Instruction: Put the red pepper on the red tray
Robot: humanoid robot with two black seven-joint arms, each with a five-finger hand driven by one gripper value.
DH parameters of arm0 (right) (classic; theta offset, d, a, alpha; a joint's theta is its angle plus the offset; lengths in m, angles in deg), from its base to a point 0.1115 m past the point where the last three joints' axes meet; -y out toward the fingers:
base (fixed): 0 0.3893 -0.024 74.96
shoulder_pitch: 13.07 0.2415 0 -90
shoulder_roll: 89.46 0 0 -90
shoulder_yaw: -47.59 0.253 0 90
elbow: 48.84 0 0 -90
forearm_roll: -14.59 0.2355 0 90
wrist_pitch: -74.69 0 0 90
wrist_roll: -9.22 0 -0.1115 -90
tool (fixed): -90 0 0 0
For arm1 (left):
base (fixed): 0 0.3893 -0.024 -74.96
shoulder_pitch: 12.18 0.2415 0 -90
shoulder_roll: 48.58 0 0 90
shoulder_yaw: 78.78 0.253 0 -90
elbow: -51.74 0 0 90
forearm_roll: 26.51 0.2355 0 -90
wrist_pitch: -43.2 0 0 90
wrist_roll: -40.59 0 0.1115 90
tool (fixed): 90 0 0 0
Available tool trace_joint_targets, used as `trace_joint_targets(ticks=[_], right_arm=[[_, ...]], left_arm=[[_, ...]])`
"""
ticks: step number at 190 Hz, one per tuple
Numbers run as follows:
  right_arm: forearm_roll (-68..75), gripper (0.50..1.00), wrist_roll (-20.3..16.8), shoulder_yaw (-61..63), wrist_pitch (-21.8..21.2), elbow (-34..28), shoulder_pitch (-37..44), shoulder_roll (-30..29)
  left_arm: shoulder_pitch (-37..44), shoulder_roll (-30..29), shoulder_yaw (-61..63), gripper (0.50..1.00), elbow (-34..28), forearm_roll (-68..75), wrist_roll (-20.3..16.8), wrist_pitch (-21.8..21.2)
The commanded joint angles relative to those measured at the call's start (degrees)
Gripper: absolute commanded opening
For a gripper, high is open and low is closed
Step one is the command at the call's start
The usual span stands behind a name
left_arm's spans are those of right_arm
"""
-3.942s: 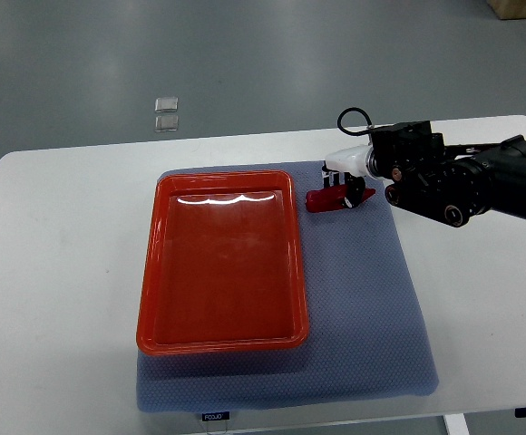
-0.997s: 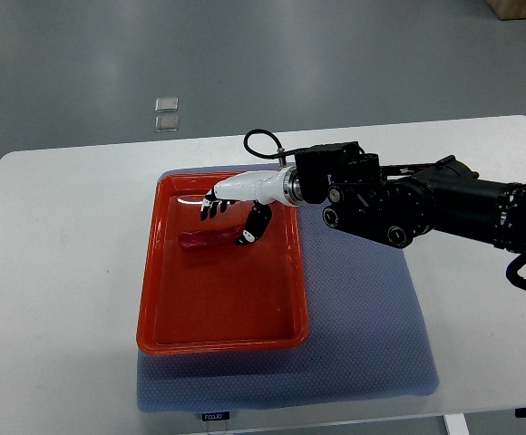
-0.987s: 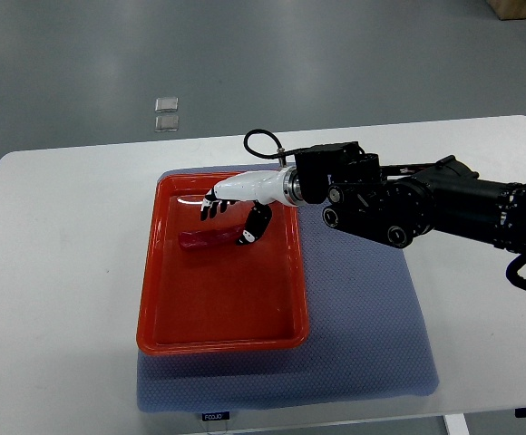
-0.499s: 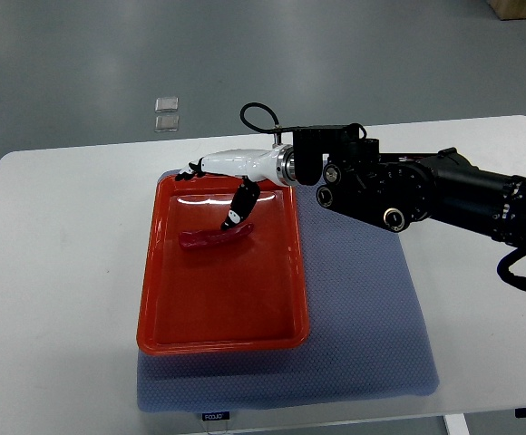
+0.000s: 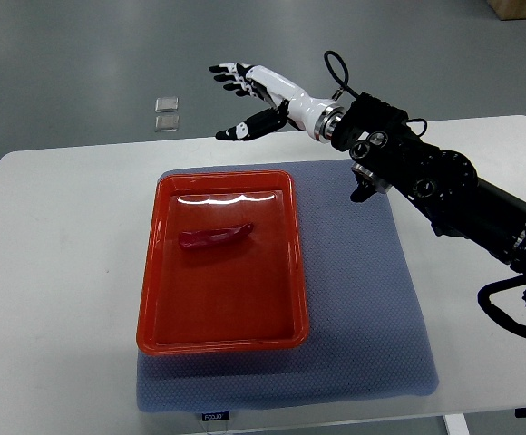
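Top view: single steep look down at the white table (image 5: 54,272); entries run left to right.
Left arm: not visible anywhere along the left edge.
Small clear squares: two, on the grey floor (image 5: 166,114) beyond the table's far edge; no part in the task.
Red rectangular plastic tray (image 5: 159,272): sits on the left half of the blue-grey woven mat (image 5: 363,308), long side running away from the robot.
Red pepper (image 5: 213,237): long, dark red, lying flat inside the tray's far half, tip toward the right wall, touching nothing else.
Right hand (image 5: 252,95): white with black fingertips, raised over the floor beyond the tray, fingers spread, holding nothing, well apart from the pepper.
Progress: placement looks complete; judged remaining, only parking the arm.
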Motion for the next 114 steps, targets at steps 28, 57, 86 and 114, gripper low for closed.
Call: trace_joint_targets(ticks=[28,57,86,114], right_arm=[[12.94,0.913,0.57,13.88,0.70,0.27,-5.69,-0.46],[21.20,0.915,0.39,16.78,2.46,0.98,-8.68,-0.64],[28.32,0.915,-0.84,16.78,4.74,4.40,-8.95,-0.55],[37.55,0.915,-4.79,16.43,4.83,7.57,-8.95,-0.20]], left_arm=[[0.02,0.00,0.00,1.000,0.00,0.00,0.00,0.00],[0.02,0.00,0.00,1.000,0.00,0.00,0.00,0.00],[-0.07,0.00,0.00,1.000,0.00,0.00,0.00,0.00],[0.02,0.00,0.00,1.000,0.00,0.00,0.00,0.00]])
